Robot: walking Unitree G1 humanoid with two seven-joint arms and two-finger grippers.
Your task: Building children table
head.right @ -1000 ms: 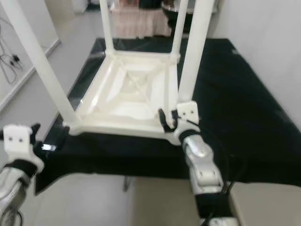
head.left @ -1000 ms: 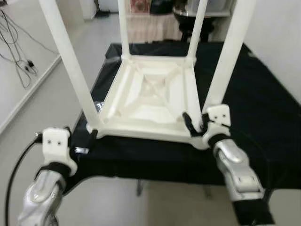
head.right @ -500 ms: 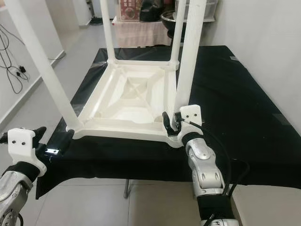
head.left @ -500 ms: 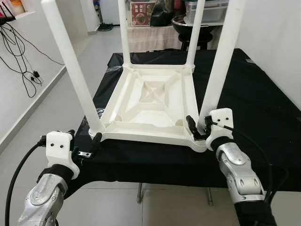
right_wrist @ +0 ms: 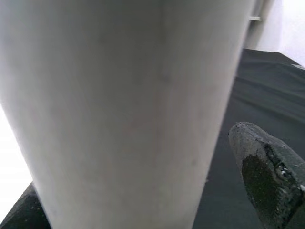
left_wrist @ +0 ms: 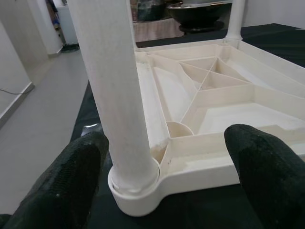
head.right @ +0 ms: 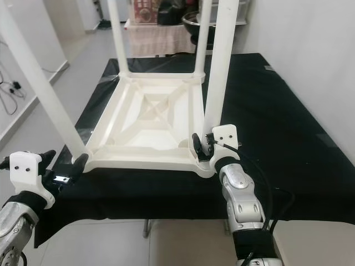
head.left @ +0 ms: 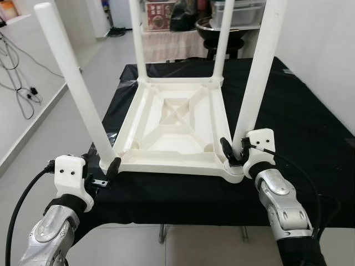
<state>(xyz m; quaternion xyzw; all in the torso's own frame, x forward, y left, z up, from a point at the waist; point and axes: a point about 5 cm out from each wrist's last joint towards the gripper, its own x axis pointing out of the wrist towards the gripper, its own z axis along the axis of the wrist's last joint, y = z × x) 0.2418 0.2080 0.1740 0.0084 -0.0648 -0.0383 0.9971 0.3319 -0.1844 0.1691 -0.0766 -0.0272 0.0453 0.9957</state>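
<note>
A white plastic children's table (head.left: 172,119) lies upside down on a black-covered worktop (head.left: 310,127), its four legs pointing up. My left gripper (head.left: 100,166) is open at the near left corner. In the left wrist view its fingers (left_wrist: 62,176) straddle the base of the near left leg (left_wrist: 119,95), one finger right beside it. My right gripper (head.left: 235,152) sits at the base of the near right leg (head.left: 258,72). One black finger (right_wrist: 267,171) stands beside that leg with a small gap. The other is largely hidden behind it.
The worktop's front edge (head.left: 183,208) runs just below the grippers. Grey floor with loose cables (head.left: 22,83) lies to the left. A dark bowl (head.left: 213,30) and boxes stand behind the worktop. A white wall (head.left: 327,50) borders the right.
The camera has shifted and the picture has sharpened. My left gripper has edged closer to the near left leg base. The right gripper stays at the near right leg.
</note>
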